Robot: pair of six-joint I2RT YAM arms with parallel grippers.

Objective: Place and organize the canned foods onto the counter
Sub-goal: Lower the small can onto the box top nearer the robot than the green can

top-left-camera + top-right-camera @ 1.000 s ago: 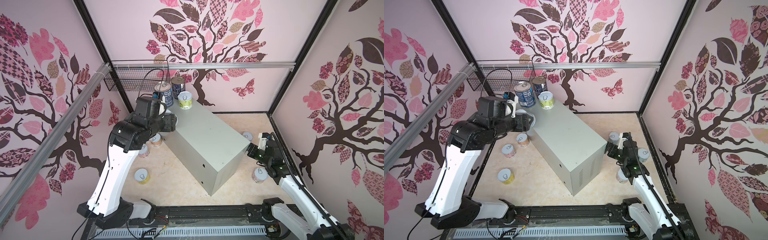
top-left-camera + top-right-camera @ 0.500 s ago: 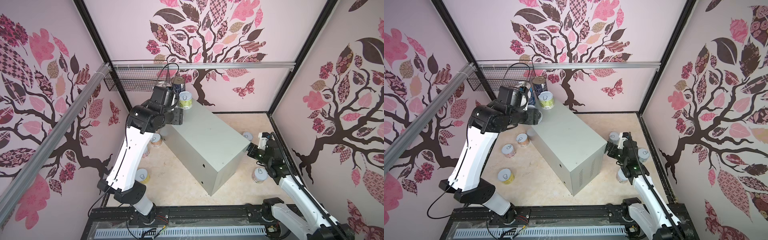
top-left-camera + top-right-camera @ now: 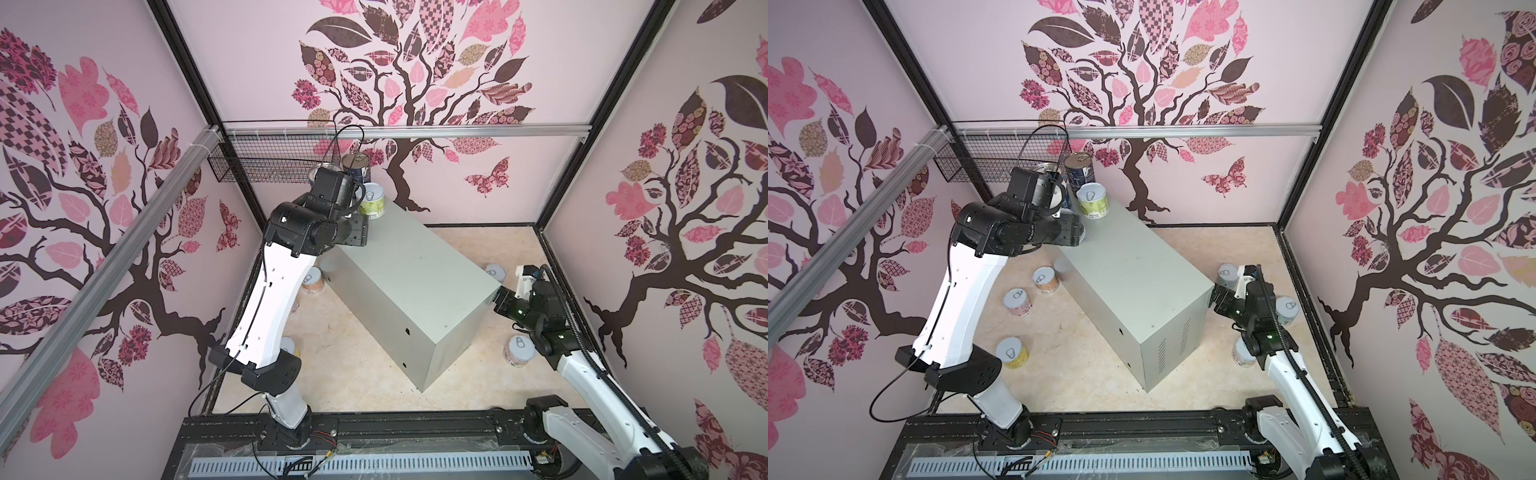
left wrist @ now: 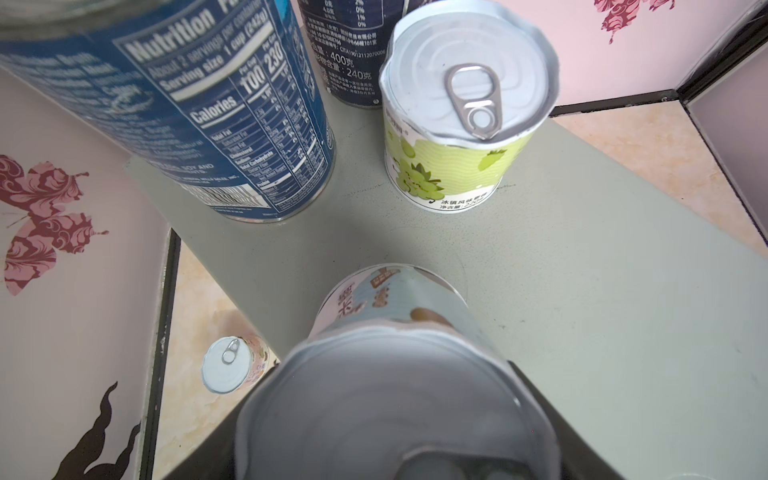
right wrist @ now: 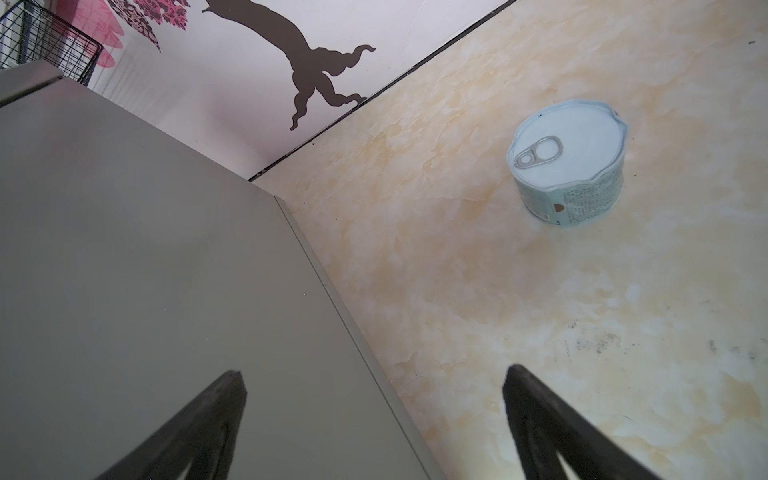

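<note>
My left gripper [image 4: 395, 399] is shut on a short pale-blue-labelled can [image 4: 390, 316], held over the far left end of the grey-green counter [image 3: 415, 282]; whether the can touches the top I cannot tell. Beside it on the counter stand two tall dark-blue cans [image 4: 208, 116] [image 4: 349, 54] and a short green-labelled can [image 4: 457, 124]. In both top views the left arm's wrist [image 3: 1034, 191] hides most of the held can. My right gripper [image 5: 374, 382] is open and empty at the counter's near right corner [image 3: 1219, 297]. Several short cans stand on the floor [image 3: 1045, 280] [image 3: 1287, 309].
A black wire basket [image 3: 257, 162] hangs on the back wall behind the tall cans. A pale blue can [image 5: 569, 166] stands on the floor beyond my right gripper. Walls close in on three sides; a black rail [image 3: 374, 432] runs along the front.
My left arm has moved the pale-blue can a little further over the counter's far end. The right arm has not moved.
</note>
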